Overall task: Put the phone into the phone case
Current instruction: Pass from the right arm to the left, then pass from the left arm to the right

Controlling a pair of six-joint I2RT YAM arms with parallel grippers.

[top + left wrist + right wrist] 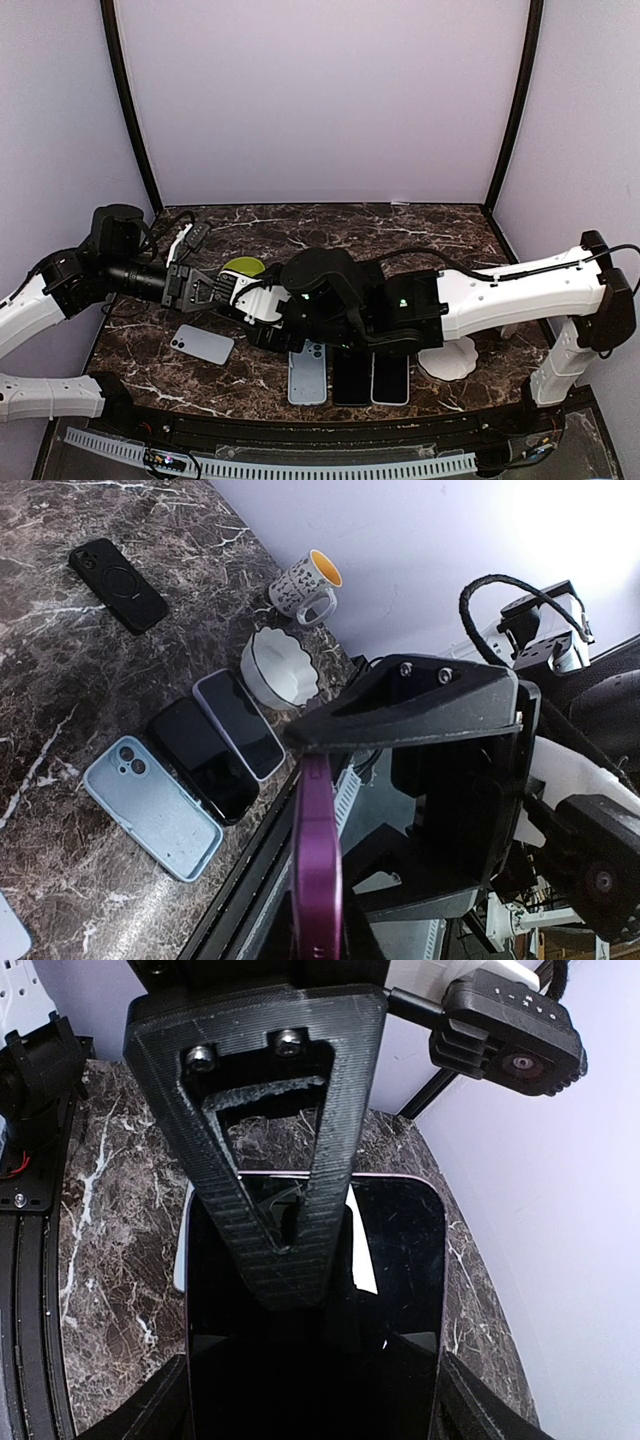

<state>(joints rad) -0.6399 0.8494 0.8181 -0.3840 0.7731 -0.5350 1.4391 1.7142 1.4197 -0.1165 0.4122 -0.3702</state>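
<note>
Above marble table (420, 228), phone (318, 880) clamped edge-on in left end effector (322, 772).

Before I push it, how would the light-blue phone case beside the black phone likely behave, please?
The light-blue phone case lies flat, so it should slide, not roll or tip. It looks like a thin shell, probably light. The black phone lies close beside it and might get nudged.

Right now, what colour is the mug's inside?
Yellow; the mug shows best in the left wrist view.
</note>
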